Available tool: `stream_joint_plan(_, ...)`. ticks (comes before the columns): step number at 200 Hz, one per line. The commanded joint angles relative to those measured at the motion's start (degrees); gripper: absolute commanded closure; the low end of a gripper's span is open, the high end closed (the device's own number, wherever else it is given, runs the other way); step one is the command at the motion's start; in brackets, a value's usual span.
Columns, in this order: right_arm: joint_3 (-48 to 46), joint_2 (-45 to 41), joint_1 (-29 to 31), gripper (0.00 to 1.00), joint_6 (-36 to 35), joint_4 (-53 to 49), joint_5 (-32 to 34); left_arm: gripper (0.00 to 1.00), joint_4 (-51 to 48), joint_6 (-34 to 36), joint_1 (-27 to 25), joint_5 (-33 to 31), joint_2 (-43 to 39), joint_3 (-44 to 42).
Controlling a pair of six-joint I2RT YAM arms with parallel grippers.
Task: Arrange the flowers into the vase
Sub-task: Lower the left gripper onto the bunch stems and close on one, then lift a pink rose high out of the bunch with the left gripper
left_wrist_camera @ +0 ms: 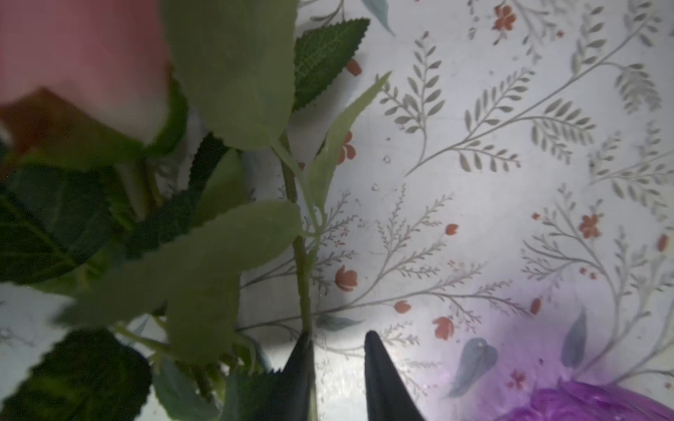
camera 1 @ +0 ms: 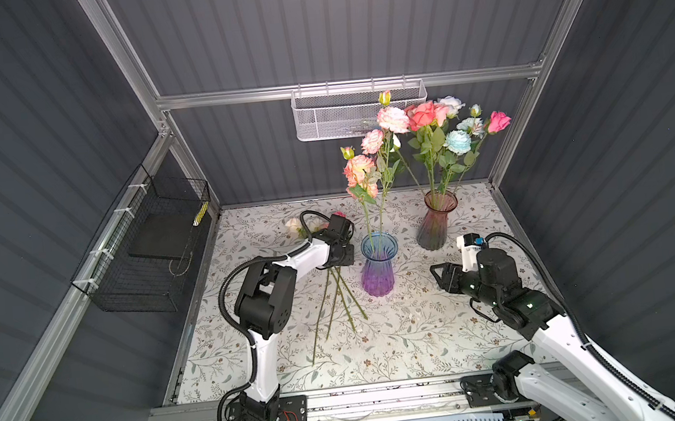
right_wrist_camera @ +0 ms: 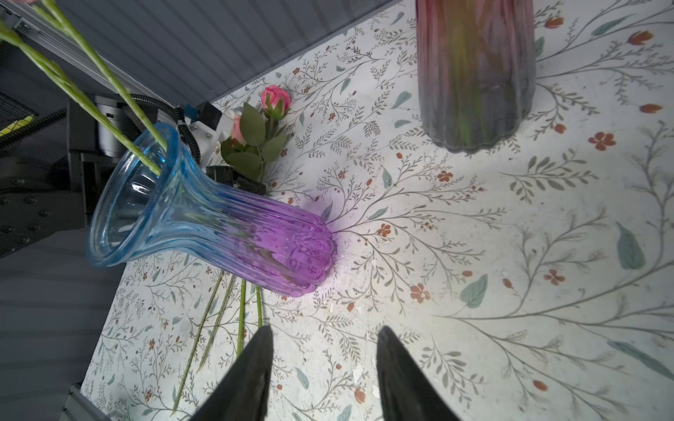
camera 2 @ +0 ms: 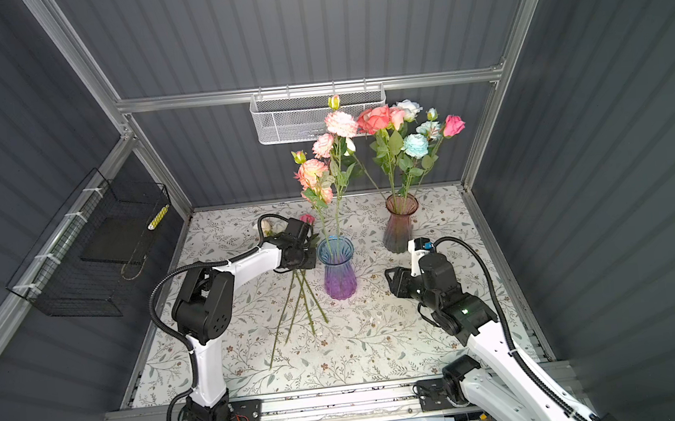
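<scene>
Green stem point(left_wrist_camera: 301, 262) of one loose flower met the tip of one finger point(left_wrist_camera: 299, 371) of the left pincer point(left_wrist_camera: 338, 340); jaws stood apart, only patterned table cover point(left_wrist_camera: 474, 182) showing in the gap, nothing clamped between them. Leaves point(left_wrist_camera: 233, 73) and a blurred pink bloom point(left_wrist_camera: 84, 54) crowded just ahead of that pincer, off to one side. In both top views the loose flowers point(camera 1: 337, 299) lay flat on the table cover, passing under the left pincer, stems crossing on its near side, heads on its far side mostly hidden by the arm. Blue-and-purple vase point(camera 1: 377, 266) stood upright just beside the left pincer, between the two pincers, a few long-stemmed pink flowers point(camera 1: 359, 168) standing in it. Right pincer point(right_wrist_camera: 326, 331) hovered above the table cover, released, jaws wide and empty, pointed toward that vase. Red vase point(camera 1: 433, 228) stood beyond the right pincer, near it, holding mixed flowers point(camera 1: 423, 114) in coral, pink, white and pale blue.
</scene>
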Motion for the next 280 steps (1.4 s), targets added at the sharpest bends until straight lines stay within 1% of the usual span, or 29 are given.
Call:
stream_joint_plan(1,-0.68,-0.55,0.26,0.50,-1.01,-0.70,1.37,0.72,-3.00,0.22,-1.05,-4.44,-0.03,1.23)
stream_joint_plan(15,-0.68,-0.32,0.26,0.50,-1.08,-0.61,1.55,0.72,-3.21,0.34,-1.19,-4.35,0.90,1.67)
stream_joint_plan(43,-0.33,-0.22,0.24,0.50,-1.12,-0.63,1.47,0.74,-4.48,0.27,-1.17,-3.59,3.14,2.73)
stream_joint_plan(64,-0.08,-0.39,0.24,0.50,-1.12,-0.83,1.84,0.85,-3.85,0.01,-1.19,-2.97,3.14,1.93)
stream_joint_plan(104,0.87,-1.08,0.24,0.50,-1.11,-1.53,2.17,0.86,-5.66,0.50,-1.18,-3.30,3.09,2.46)
stream_joint_plan(129,1.38,-1.96,0.26,0.50,-1.04,-1.97,2.34,1.00,-6.01,0.32,-1.19,-2.08,1.41,2.32)
stream_joint_plan(147,1.76,-2.41,0.26,0.50,-1.12,-2.28,2.38,1.00,-5.63,-0.20,-1.19,-1.43,-1.62,2.02)
stream_joint_plan(182,2.99,-2.92,0.22,0.50,-1.77,-2.66,1.60,1.00,-2.21,-2.17,-1.10,1.52,-12.96,-0.40)
stream_joint_plan(198,2.31,-3.98,0.26,0.49,-2.15,-0.32,-1.17,1.00,0.75,-3.33,-1.10,1.40,-19.28,-2.54)
stream_joint_plan(201,2.05,-4.22,0.26,0.49,-2.11,0.49,-1.90,1.00,1.16,-3.52,-1.06,1.15,-20.52,-4.72)
stream_joint_plan(207,1.45,-4.94,0.22,0.48,-2.08,2.14,-4.04,1.00,1.93,-4.00,-1.02,0.46,-22.88,-6.23)
stream_joint_plan(223,-1.53,-7.64,0.26,0.43,-2.22,9.84,-12.82,1.00,6.09,-4.47,-1.01,0.12,-30.28,-11.39)
stream_joint_plan(227,-2.53,-8.35,0.26,0.42,-1.81,12.24,-16.07,1.00,7.51,-4.78,-1.01,0.05,-32.31,-13.06)
stream_joint_plan(232,-3.61,-9.08,0.26,0.40,-1.23,14.89,-17.99,1.00,9.36,-5.22,-0.99,-0.15,-34.92,-15.04)
stream_joint_plan(247,-5.57,-9.90,0.24,0.37,-0.25,19.84,-20.82,1.00,14.52,-5.93,-1.01,-0.32,-42.28,-20.68)
stream_joint_plan(255,-5.85,-9.78,0.29,0.36,-0.12,21.17,-21.67,1.00,17.29,-6.32,-1.01,-0.37,-46.53,-23.87)
stream_joint_plan(280,-5.27,-6.62,0.35,0.33,0.02,23.16,-25.40,1.00,30.29,-6.23,-1.01,-0.13,-60.62,-35.23)
